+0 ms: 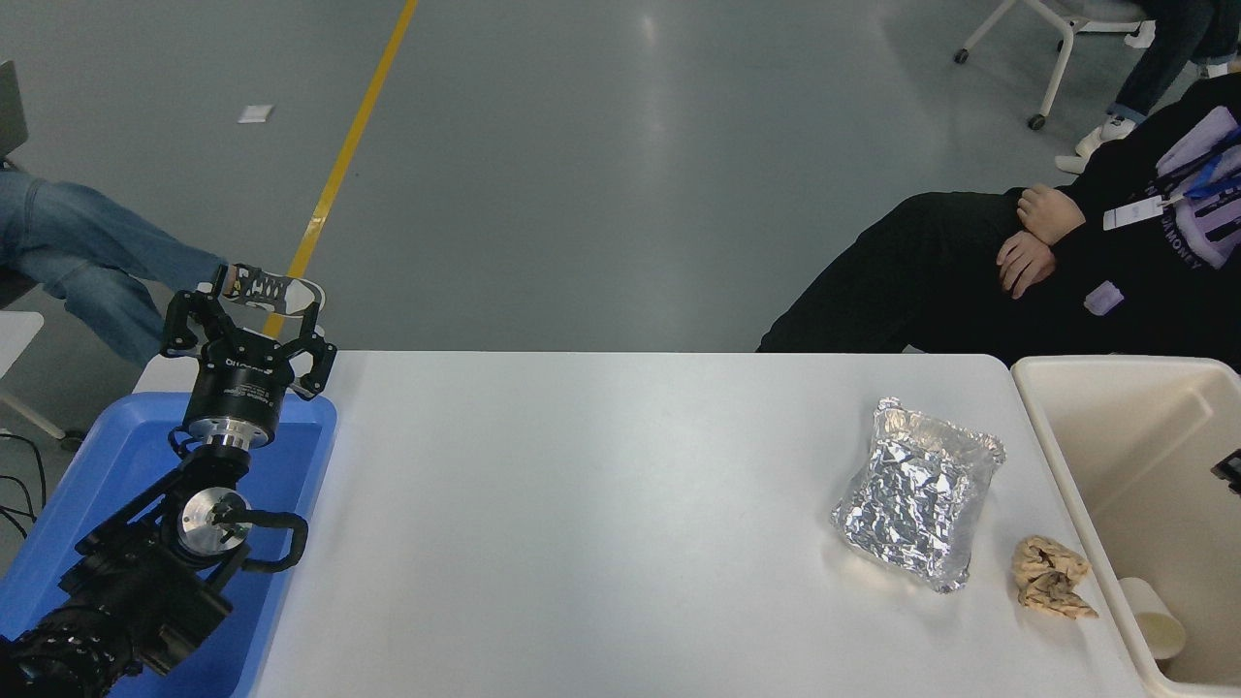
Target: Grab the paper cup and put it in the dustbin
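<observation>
Paper cup (pixel 1152 617) lying sideways inside dustbin (pixel 1076 485), near right; light, thin, easy to squash. Best held softly around sides. Right gripper (pixel 1229 469) jaws: cannot tell.

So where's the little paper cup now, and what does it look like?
The paper cup is a small, plain cream-white cup with tapered sides. It lies tipped on its side inside the dustbin, low against the bin's near-left wall. Only part of it shows above the thick rim. No gripper touches it.
</observation>
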